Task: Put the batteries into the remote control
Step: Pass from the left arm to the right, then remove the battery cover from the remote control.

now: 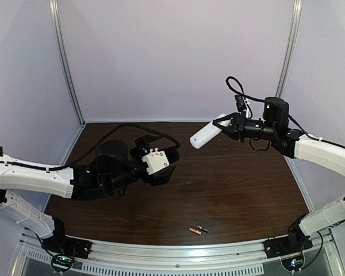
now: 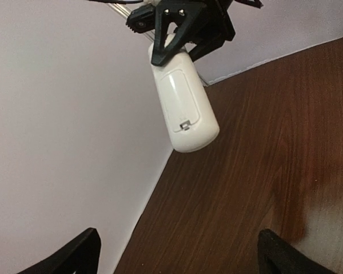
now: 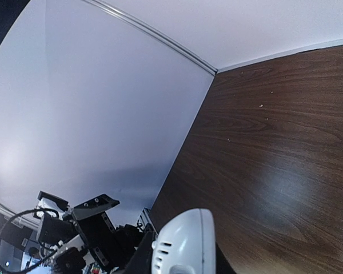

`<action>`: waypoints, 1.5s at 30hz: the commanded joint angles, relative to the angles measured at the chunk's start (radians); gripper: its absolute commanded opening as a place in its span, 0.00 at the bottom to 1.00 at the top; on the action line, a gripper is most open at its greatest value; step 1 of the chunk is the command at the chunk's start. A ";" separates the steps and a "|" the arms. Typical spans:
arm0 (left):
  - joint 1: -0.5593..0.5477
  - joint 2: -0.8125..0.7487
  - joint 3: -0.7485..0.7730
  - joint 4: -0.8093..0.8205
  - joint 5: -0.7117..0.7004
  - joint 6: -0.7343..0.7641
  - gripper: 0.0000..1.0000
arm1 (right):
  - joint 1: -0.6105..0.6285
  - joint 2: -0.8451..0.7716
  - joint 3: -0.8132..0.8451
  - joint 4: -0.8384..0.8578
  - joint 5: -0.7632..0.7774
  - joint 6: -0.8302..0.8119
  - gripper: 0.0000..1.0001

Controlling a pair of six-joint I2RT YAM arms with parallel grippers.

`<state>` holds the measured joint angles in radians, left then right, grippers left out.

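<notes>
Position of the batteries (image 1: pixel 198 230): on the dark wooden table (image 1: pixel 230 190), at 6 o'clock in the top view, close to the near edge and just behind the metal rail (image 1: pixel 178 253). The orange battery (image 1: pixel 195 230) and the purple-blue battery (image 1: pixel 202 229) lie side by side, seemingly touching. No gripper is near them.

Further in, at about 9 o'clock, the left gripper (image 1: pixel 171 164) hangs over the table and points toward 3 o'clock. Its fingers (image 2: pixel 83 254) are spread wide, one in each lower corner of the left wrist view, with nothing between them.

Beyond that, at about 1 o'clock, the right gripper (image 1: pixel 230 123) is raised above the far part of the table and is pinching the remote control (image 1: pixel 204 135) by one end. The remote is clear of the surface, and its free end slants from the gripper toward 8 o'clock.

In the left wrist view the remote's (image 2: pixel 183 103) plain back faces the camera. The battery cover (image 2: pixel 180 97) is in place, with a small latch near the free end. The black jaws grip the upper end.

In the right wrist view only the remote's rounded white end (image 3: pixel 186 245) shows, at the bottom edge.

Pale walls (image 1: pixel 172 57) close the far side.
</notes>
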<state>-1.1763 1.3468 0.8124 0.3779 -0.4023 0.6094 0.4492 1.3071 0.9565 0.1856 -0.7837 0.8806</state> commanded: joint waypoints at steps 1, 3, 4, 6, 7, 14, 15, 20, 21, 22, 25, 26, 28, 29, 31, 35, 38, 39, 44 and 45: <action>0.023 -0.127 0.014 -0.186 0.220 -0.196 0.97 | -0.002 -0.007 0.022 -0.108 -0.135 -0.102 0.00; 0.023 -0.168 -0.009 -0.192 0.246 -0.218 0.97 | -0.001 0.002 0.006 -0.125 -0.169 -0.115 0.00; 0.023 -0.185 -0.018 -0.197 0.257 -0.225 0.97 | 0.001 0.002 -0.006 -0.124 -0.183 -0.115 0.00; 0.023 -0.215 -0.042 -0.201 0.285 -0.226 0.97 | 0.006 0.004 -0.032 -0.126 -0.207 -0.117 0.00; 0.023 -0.228 -0.055 -0.198 0.300 -0.227 0.97 | 0.011 0.006 -0.042 -0.130 -0.221 -0.121 0.00; 0.023 -0.243 -0.059 -0.271 0.461 -0.169 0.92 | 0.082 0.045 -0.088 -0.141 -0.294 -0.122 0.00; 0.023 -0.241 -0.059 -0.280 0.482 -0.144 0.91 | 0.095 0.055 -0.086 -0.154 -0.297 -0.133 0.00; 0.015 -0.189 -0.052 -0.309 0.529 -0.041 0.83 | 0.150 0.118 -0.074 -0.168 -0.308 -0.150 0.00; 0.010 -0.176 -0.046 -0.313 0.529 -0.022 0.81 | 0.161 0.132 -0.070 -0.170 -0.309 -0.152 0.00; 0.005 -0.164 -0.041 -0.315 0.526 -0.001 0.78 | 0.171 0.144 -0.068 -0.169 -0.309 -0.150 0.00; -0.009 -0.129 -0.020 -0.331 0.523 0.049 0.69 | 0.201 0.172 -0.068 -0.152 -0.306 -0.133 0.00; -0.011 -0.120 -0.014 -0.336 0.522 0.061 0.66 | 0.210 0.180 -0.069 -0.142 -0.306 -0.124 0.00; -0.011 -0.107 -0.008 -0.339 0.529 0.079 0.62 | 0.225 0.195 -0.074 -0.124 -0.304 -0.104 0.00; -0.012 -0.102 -0.007 -0.338 0.535 0.085 0.59 | 0.229 0.199 -0.076 -0.111 -0.304 -0.087 0.00; -0.012 -0.093 -0.003 -0.338 0.551 0.091 0.55 | 0.235 0.205 -0.079 -0.094 -0.301 -0.068 0.00; -0.016 -0.071 0.005 -0.342 0.563 0.096 0.48 | 0.241 0.213 -0.079 -0.080 -0.295 -0.047 0.00; -0.022 -0.055 0.012 -0.346 0.567 0.096 0.46 | 0.246 0.219 -0.079 -0.073 -0.291 -0.031 0.00; -0.024 -0.051 0.013 -0.346 0.568 0.095 0.45 | 0.247 0.219 -0.080 -0.071 -0.289 -0.026 0.00; -0.034 -0.040 0.019 -0.347 0.573 0.090 0.44 | 0.257 0.229 -0.076 -0.072 -0.284 -0.018 0.00; -0.035 -0.038 0.022 -0.347 0.572 0.089 0.44 | 0.261 0.231 -0.074 -0.072 -0.283 -0.018 0.00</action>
<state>-1.2018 1.2949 0.7971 0.0273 0.1471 0.6922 0.6945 1.5227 0.8795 0.0814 -1.0737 0.8463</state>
